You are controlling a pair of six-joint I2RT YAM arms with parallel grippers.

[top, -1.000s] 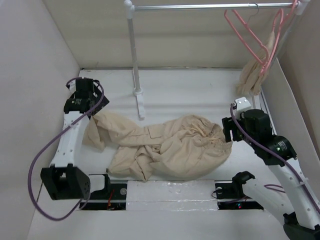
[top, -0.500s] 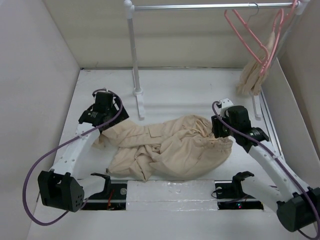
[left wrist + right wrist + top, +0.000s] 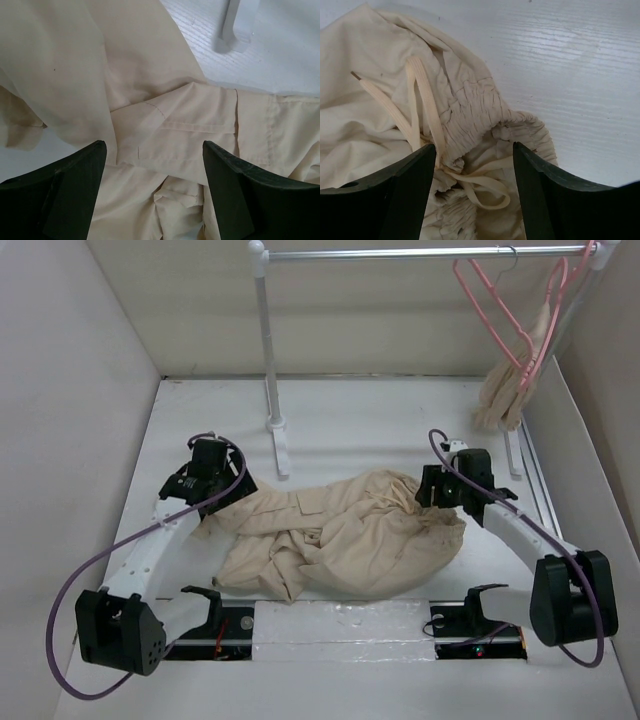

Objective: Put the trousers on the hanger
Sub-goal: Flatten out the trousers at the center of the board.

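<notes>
The pale beige trousers (image 3: 340,535) lie crumpled on the white table between the arms. My left gripper (image 3: 228,496) is open and empty just above their left end; the left wrist view shows the gripper (image 3: 154,186) over a stitched pocket panel (image 3: 190,131). My right gripper (image 3: 432,498) is open and empty over their right end; the right wrist view shows the gripper (image 3: 474,192) straddling the gathered elastic waistband (image 3: 470,112) and its drawstring (image 3: 427,115). The empty pink hanger (image 3: 490,305) hangs on the rail (image 3: 400,253) at the back right.
A smaller bunched beige garment (image 3: 505,390) hangs from a second pink hanger (image 3: 548,325) at the rail's right end. The rail's white post (image 3: 268,350) and foot (image 3: 281,445) stand behind the trousers; the foot shows in the left wrist view (image 3: 235,25). Walls close in on both sides.
Both arms have swung inward and lowered onto the trousers: the left from the far left to their left end, the right to the waistband. The trousers have barely shifted.
</notes>
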